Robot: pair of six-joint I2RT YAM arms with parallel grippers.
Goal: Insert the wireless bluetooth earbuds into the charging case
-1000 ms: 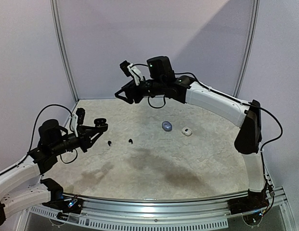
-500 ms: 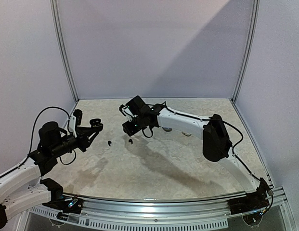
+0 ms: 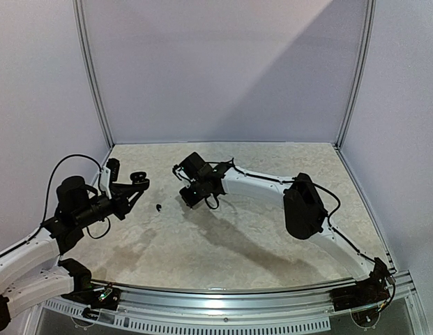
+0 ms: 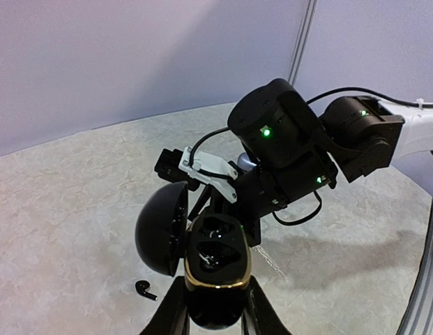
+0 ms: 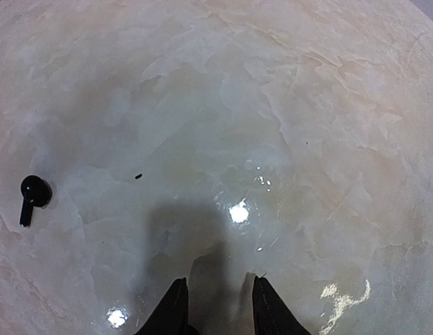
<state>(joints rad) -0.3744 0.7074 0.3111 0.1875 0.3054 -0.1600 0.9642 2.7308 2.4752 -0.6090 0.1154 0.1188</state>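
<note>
A black charging case with a gold rim sits between my left gripper's fingers, lid swung open to the left and both wells facing up. My left gripper is shut on it and hangs above the left side of the table. One black earbud lies on the table just right of the case. My right gripper is down at the table, right of that earbud. Its jaws stand apart with a bit of another black earbud showing between them.
The right arm stretches low across the middle of the marbled table and fills the space just behind the held case. A pale bluish rounded thing peeks out behind the right wrist. Walls close off the back and both sides.
The right arm has swung down from high at the back to the table beside the earbuds, and its jaws have narrowed. The left arm and the case have stayed put.
</note>
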